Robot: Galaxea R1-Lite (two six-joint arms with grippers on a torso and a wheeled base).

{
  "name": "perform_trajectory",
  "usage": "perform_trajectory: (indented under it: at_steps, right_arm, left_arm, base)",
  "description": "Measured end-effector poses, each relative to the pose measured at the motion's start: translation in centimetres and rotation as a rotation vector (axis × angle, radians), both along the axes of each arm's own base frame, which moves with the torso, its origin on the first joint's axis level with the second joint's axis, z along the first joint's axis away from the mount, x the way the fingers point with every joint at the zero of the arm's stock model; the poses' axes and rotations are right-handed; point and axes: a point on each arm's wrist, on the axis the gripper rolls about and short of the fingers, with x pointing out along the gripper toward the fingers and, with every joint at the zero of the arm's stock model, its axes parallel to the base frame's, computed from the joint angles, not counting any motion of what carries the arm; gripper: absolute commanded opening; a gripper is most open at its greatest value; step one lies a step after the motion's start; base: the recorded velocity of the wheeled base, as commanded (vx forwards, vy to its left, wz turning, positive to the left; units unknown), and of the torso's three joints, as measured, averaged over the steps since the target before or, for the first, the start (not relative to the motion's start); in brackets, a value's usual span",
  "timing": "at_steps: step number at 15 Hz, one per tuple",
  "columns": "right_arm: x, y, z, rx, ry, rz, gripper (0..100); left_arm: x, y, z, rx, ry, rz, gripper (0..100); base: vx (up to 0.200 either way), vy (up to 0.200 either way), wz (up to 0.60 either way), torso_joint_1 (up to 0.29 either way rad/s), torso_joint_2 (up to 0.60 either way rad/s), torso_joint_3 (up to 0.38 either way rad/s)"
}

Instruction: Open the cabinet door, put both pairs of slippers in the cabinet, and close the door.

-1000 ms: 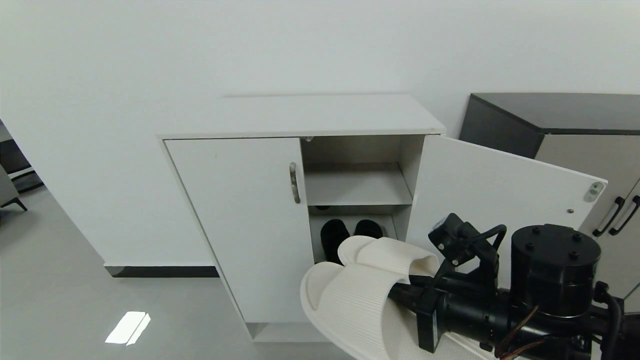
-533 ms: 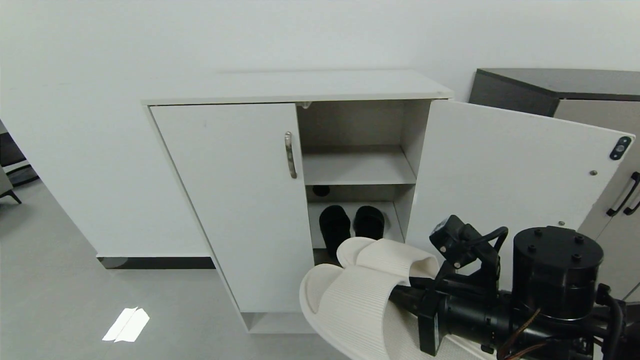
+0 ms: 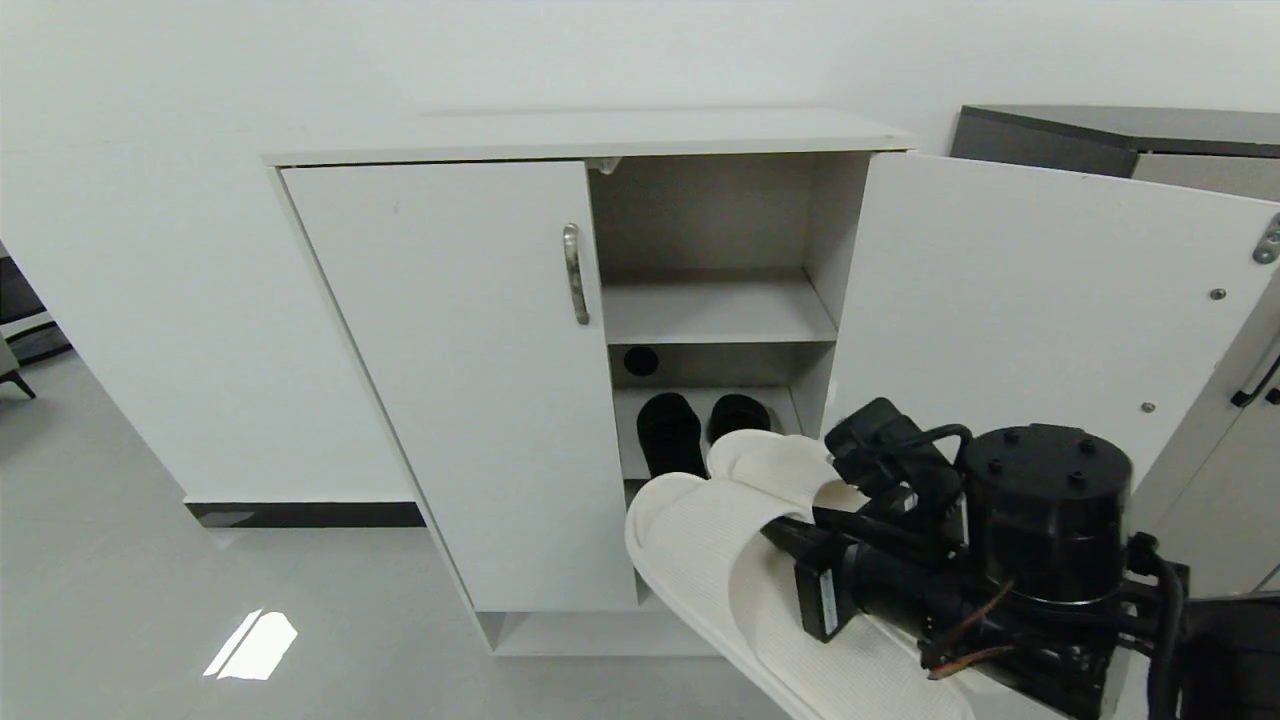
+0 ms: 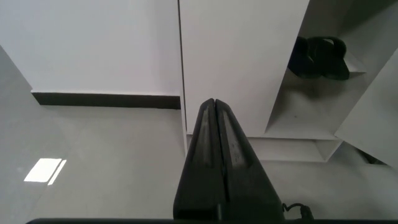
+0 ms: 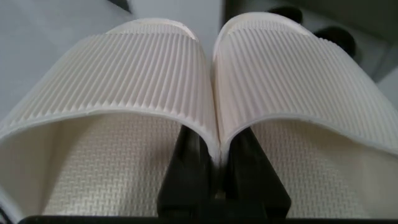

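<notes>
At lower centre, fingers of the right gripper [image 5: 216, 158] pinch 2 white slippers [image 3: 700, 540] before the open cabinet [image 3: 450, 350], black slippers [image 3: 670, 435] inside; the left gripper [image 4: 214, 107] has its fingers pressed together.

The right door [image 3: 1040, 300] stands swung wide, so the way in is the gap between it and the shut left door [image 3: 450, 380]. Black slippers [image 3: 670, 440] take up the lower shelf [image 3: 787, 402], the shelf above [image 3: 715, 310] shows bare board, and the white slippers [image 3: 690, 540] hang just before the opening.
</notes>
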Motion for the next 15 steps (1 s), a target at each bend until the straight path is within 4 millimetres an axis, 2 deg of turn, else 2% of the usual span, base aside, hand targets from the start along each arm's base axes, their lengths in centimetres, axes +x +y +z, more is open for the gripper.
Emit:
perform_trajectory:
  at_steps: [2,4,6,7,9,15]
  right_arm:
    - [0.7,2.2,1.7,-0.02,0.077,-0.115,0]
    - [1.4,4.6,5.1,-0.001,0.103,-0.259,0]
    - [2.1,6.6,7.8,0.022,0.059,-0.464,0]
    - [2.4,7.6,8.4,0.025,0.032,-0.55,0]
    - [3.1,9.0,8.7,0.066,0.0,-0.568,0]
    - [6.1,9.2,7.2,0.061,-0.102,-0.63,0]
  left_arm:
    - [0.0,0.0,0.0,0.0,0.0,0.0,0]
    - [0.0,0.0,0.0,0.0,0.0,0.001,0]
    - [0.0,0.0,0.0,0.0,0.0,0.0,0]
    - [0.0,0.0,0.0,0.0,0.0,0.0,0]
    - [0.0,0.0,0.0,0.0,0.0,0.0,0]
    - [0.0,0.0,0.0,0.0,0.0,0.0,0]
  base:
    - [0.0,0.0,0.0,0.0,0.0,0.0]
    - [0.0,0.0,0.0,0.0,0.0,0.0]
    - [0.0,0.0,0.0,0.0,0.0,0.0]
    - [0.0,0.0,0.0,0.0,0.0,0.0]
    - [0.0,0.0,0.0,0.0,0.0,0.0]
    - [0.0,0.0,0.0,0.0,0.0,0.0]
